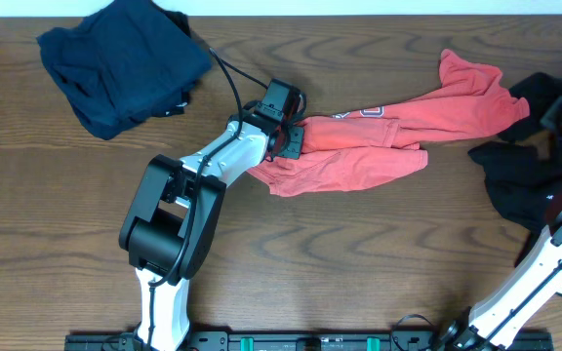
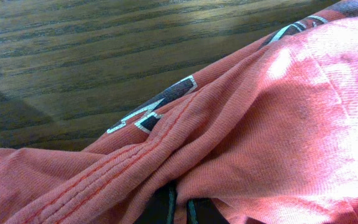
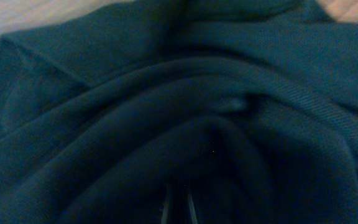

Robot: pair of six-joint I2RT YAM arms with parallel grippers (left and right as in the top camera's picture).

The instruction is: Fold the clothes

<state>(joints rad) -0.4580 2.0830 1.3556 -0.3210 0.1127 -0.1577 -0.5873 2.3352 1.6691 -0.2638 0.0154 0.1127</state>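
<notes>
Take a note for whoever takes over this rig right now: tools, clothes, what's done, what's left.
Left tool: shut on the left end of the red shirt, which lies crumpled in the middle.
Right tool: shut on the black garment, bunched at the right edge.
Navy garment: folded at far left, no tool on it.
Done: navy garment folded.
Left: fold the red shirt and the black garment.

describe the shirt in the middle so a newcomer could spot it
On the wooden table, look at the middle, beside the left tool. The red shirt lies stretched out there; its neighbours are a navy garment and a black garment.
</notes>
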